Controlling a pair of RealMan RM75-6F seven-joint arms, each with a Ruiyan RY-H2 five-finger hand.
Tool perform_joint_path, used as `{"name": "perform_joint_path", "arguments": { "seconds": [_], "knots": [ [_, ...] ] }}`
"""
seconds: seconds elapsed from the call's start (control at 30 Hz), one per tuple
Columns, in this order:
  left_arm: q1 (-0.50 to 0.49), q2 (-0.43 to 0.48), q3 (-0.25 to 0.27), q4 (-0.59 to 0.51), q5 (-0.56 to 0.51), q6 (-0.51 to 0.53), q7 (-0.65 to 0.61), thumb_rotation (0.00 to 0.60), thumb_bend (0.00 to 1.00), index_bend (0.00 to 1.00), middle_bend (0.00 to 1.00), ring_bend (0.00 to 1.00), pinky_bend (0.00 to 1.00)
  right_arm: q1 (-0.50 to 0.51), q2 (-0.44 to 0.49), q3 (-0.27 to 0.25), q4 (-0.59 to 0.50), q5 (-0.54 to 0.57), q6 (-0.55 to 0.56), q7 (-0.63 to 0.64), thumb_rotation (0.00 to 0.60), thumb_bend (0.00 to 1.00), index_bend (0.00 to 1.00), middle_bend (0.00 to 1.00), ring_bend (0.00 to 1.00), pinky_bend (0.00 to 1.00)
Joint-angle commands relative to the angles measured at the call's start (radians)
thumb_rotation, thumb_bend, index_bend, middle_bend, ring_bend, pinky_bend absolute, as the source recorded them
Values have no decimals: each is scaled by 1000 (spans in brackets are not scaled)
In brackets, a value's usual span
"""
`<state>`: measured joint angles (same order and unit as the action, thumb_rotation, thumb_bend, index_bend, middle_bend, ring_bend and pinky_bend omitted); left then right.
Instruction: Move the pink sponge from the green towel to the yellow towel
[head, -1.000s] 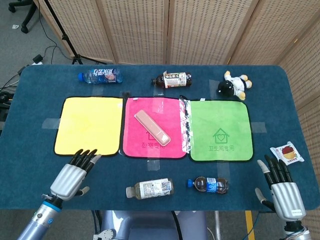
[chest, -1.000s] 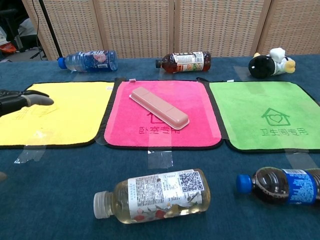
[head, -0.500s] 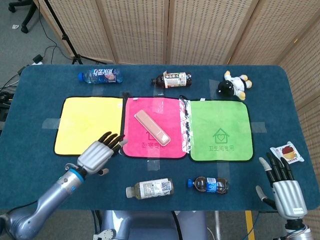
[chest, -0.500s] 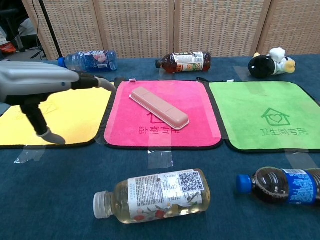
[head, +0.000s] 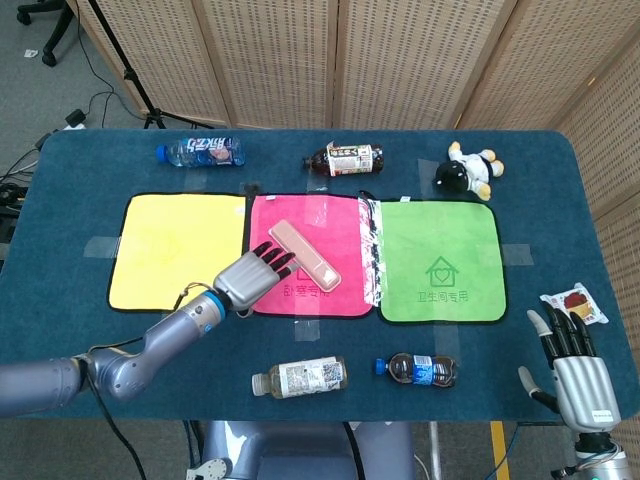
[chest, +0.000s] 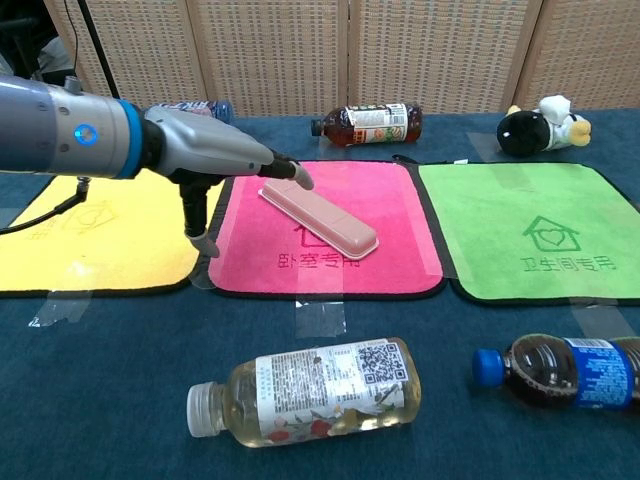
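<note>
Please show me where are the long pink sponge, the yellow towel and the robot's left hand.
Long pink sponge (head: 311, 259): head view, the middle of its top face.
Yellow towel (head: 175, 240): head view, bare cloth near its centre.
Left hand (head: 252, 277): head view, the silver back of the hand.

Three towels: yellow towel (head: 178, 251), pink towel (head: 345, 215), green towel (head: 441, 262). Four bottles (head: 201, 152) (head: 343, 159) (head: 300, 377) (head: 420, 369). One pink sponge (head: 306, 255), one plush toy (head: 467, 169), one snack packet (head: 574, 304).

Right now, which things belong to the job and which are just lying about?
Job: pink sponge, lying on the pink towel; green towel; yellow towel; left hand.
Lying about: water bottle; dark tea bottle; pale tea bottle; cola bottle; plush toy; snack packet.
</note>
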<state>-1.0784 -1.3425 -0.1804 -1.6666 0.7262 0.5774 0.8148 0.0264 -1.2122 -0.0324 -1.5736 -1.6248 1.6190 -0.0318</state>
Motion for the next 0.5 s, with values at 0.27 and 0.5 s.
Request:
{"name": "perform_joint_path", "arguments": {
  "seconds": [0.27,0.5],
  "knots": [
    [-221,-166,66,210,-174,-28,31,600,180,0,0,0,21,-2,1,24,27,42,-22,37,600,363,69,0,0,0],
    [-318,-218,109,288,-217,-56,6,600,601,0,0,0,21,-4,-2,39,45,58,-28,67,600,363,69,0,0,0]
  ]
}}
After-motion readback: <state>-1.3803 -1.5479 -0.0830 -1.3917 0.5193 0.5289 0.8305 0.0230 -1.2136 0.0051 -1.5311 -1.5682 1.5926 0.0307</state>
